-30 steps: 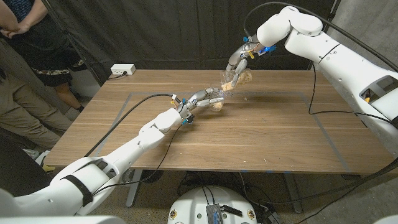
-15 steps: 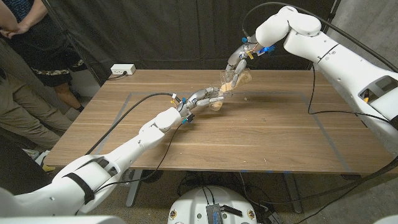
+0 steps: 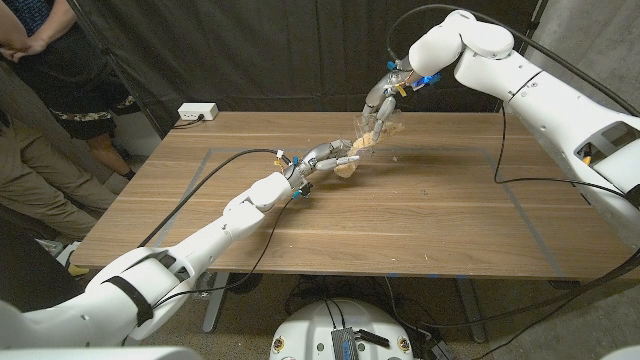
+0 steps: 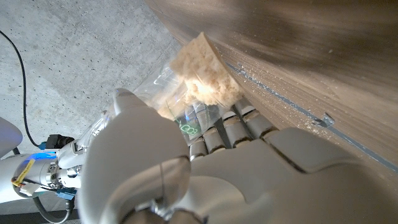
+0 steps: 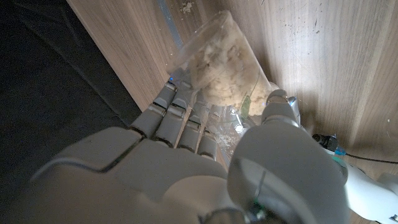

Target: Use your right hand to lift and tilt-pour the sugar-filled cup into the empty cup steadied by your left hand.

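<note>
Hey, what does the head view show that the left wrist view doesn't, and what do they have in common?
Head view alone: the whole wooden table, a white power strip at its far left corner, a person standing at the picture's left, and the right robot hand tilting a clear cup above the left robot hand.

Left wrist view alone: loose grains scattered along a tape line on the table, and the concrete floor.

Both: the left robot hand gripping the receiving cup, which already holds sugar.

Black curtain behind wooden table
</note>
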Available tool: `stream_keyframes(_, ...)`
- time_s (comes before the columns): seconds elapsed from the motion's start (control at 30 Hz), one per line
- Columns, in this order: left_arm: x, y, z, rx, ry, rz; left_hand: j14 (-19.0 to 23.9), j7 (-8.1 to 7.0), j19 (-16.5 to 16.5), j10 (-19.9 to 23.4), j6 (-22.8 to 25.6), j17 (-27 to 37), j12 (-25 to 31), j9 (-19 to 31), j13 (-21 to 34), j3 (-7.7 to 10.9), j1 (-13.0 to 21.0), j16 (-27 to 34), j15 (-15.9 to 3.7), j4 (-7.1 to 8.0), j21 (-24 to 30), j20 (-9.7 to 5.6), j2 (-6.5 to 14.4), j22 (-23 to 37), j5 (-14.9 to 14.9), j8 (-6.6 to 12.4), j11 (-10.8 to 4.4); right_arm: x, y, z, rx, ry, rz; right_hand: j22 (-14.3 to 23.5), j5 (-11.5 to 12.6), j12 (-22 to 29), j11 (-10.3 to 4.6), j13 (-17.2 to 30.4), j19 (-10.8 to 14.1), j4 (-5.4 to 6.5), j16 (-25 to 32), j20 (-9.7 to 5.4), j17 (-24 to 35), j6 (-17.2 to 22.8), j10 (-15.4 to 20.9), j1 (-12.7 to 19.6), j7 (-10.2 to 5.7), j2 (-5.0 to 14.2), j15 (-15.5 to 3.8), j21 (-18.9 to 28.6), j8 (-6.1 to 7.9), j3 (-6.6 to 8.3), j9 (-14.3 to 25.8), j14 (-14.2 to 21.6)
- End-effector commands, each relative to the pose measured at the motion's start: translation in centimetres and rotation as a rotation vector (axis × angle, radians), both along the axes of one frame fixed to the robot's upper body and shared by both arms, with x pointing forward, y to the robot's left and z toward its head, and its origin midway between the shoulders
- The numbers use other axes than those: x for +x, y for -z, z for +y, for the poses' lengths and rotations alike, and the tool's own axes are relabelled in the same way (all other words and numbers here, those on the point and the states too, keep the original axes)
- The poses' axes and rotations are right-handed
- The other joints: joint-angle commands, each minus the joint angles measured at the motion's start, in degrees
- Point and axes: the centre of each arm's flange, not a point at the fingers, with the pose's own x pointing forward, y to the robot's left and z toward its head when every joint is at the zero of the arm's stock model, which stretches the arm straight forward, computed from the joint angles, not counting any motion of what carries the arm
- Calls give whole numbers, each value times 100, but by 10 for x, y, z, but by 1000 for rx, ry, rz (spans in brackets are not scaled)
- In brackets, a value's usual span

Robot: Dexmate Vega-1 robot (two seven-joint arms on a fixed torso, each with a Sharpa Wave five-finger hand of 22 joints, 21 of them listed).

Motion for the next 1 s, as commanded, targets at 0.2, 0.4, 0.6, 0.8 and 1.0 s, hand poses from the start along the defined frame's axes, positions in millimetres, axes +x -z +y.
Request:
stream_keyframes(0.2, 0, 0, 0, -3, 7, 0, 31, -28, -3, 62, 32, 29, 30, 16, 28, -15, 28, -15, -749, 48, 47, -6, 35, -7, -16, 25, -19, -1, 2, 1, -12, 3, -2, 6, 28, -19, -11, 17, 9, 10, 38, -389, 47, 72, 58, -1, -10, 49, -896, 49, 1, 38, 14, 50)
stream_keyframes(0.4, 0, 0, 0, 2, 7, -4, 29, -29, 1, 73, 34, 29, 33, 12, 24, -15, 28, -17, -751, 53, 52, -5, 35, -7, -17, 30, -5, -2, 3, 0, -11, 5, -3, 7, 28, -23, -15, 15, 9, 12, 46, -391, 58, 85, 70, -3, -10, 53, -896, 51, 1, 39, 16, 59)
stream_keyframes(0.6, -1, 0, -1, 1, 8, -4, 33, -12, 3, 65, 35, 29, 31, 14, 23, -14, 30, -15, -753, 55, 55, -16, 36, -8, -18, 36, -8, -3, 4, 0, -18, 4, -10, 8, 28, -28, -12, 23, 8, 13, 50, -388, 67, 108, 70, -5, -16, 52, -896, 51, 5, 38, 18, 58)
stream_keyframes(0.8, -1, 1, -3, 0, 8, -4, 50, -27, 7, 67, 39, 29, 32, 12, 24, -15, 30, -9, -759, 58, 59, -28, 35, -8, -19, 40, -16, -4, 6, 1, -31, 4, -17, 10, 27, -31, -12, 25, 2, 14, 56, -390, 80, 126, 90, -9, -9, 52, -895, 51, 5, 37, 21, 60)
stream_keyframes(1.0, -1, 1, -4, -3, 8, -7, 39, -25, 5, 56, 33, 29, 29, 8, 25, -15, 31, -14, -756, 61, 61, -25, 34, -8, -20, 39, -13, -5, 6, 0, -37, 5, -22, 11, 27, -36, -21, 28, -1, 14, 61, -385, 89, 129, 92, -9, -13, 53, -896, 52, 2, 38, 23, 63)
